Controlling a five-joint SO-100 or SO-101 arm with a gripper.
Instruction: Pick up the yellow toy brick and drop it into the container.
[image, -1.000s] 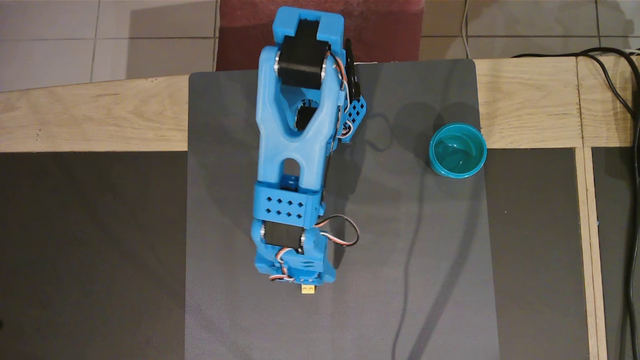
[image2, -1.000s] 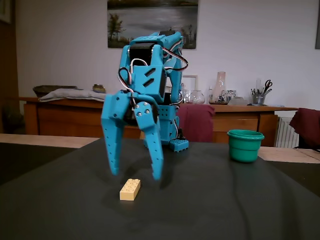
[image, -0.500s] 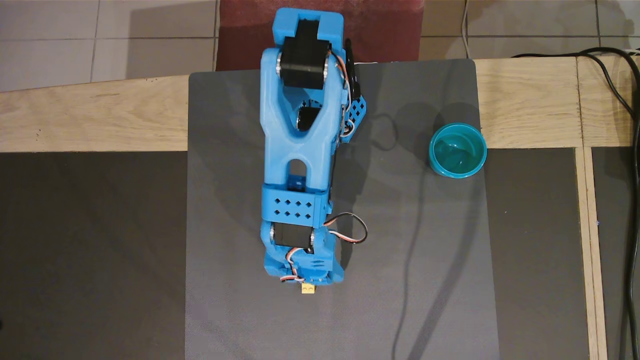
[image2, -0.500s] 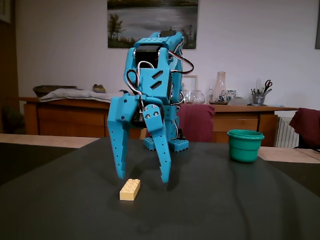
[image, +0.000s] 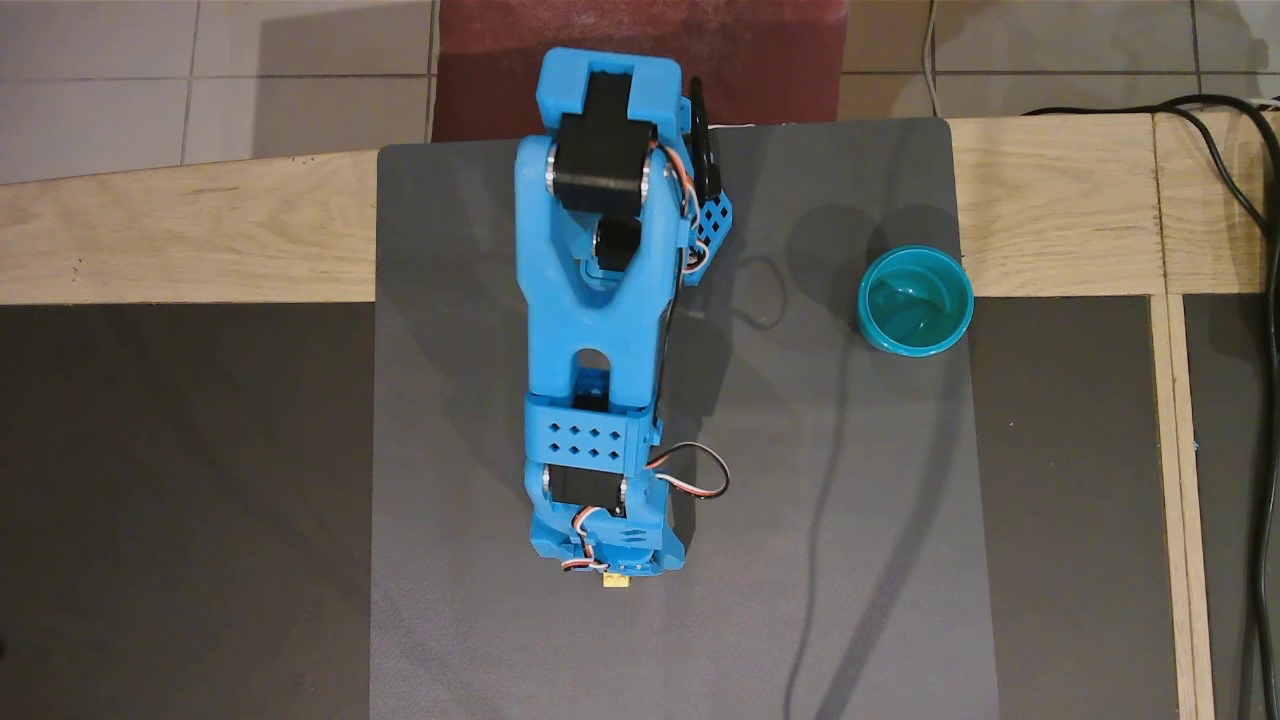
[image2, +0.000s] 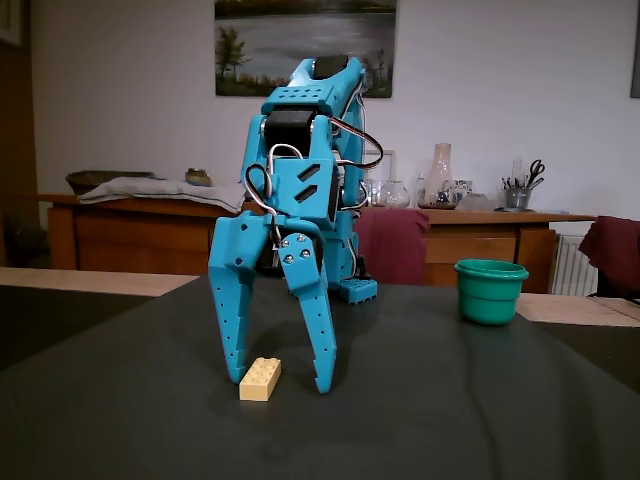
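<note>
Two fingers of my end effector (image2: 276, 385) stand spread apart with their tips down at the surface (image2: 450, 400), and in the fixed view the yellow toy brick (image2: 260, 380) lies between them, closer to the left finger (image2: 228, 310) than to the right one (image2: 315, 330). I read that as the straddle just ahead of a grasp: the jaws are wide so the brick fits between them, and nothing is clamped yet. The brick rests flat on the grey mat, studs up, lying at a slant toward the camera; I can't tell whether the left tip touches it.

From above, the arm (image: 595, 300) hides almost everything under it. Only a sliver of the yellow toy brick (image: 617, 579) peeps out at the near end of the end effector (image: 610, 560), which tells me the wrist is pitched almost straight down over it.

Moving right, the mat (image: 800, 500) is bare until the container (image: 916, 300), a teal cup standing upright at the mat's far right edge, well apart from the brick, and seemingly empty. In the fixed view the container (image2: 490, 290) sits right of the arm and farther back.

My judgement: closing should come next, and with the brick off-centre and askew, one finger may nudge it round before the other meets it.
</note>
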